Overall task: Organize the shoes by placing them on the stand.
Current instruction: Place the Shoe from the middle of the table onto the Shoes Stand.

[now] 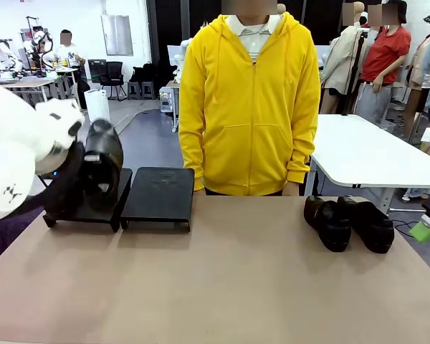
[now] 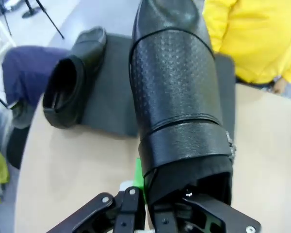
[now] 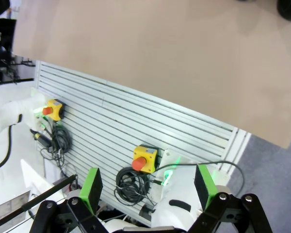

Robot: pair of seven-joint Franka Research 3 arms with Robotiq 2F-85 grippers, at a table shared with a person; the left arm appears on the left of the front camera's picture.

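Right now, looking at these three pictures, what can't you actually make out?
- Left wrist view: the left gripper has its fingertips buried in the held shoe; whether that shoe touches the stand is unclear.
- Front view: the other shoe on the stand is mostly hidden behind the held shoe and the white arm.
- Right wrist view: the two waiting shoes are cut off by the top edge.

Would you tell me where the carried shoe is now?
Front view, robot's left: the held shoe is over the left platform, beside the other platform.
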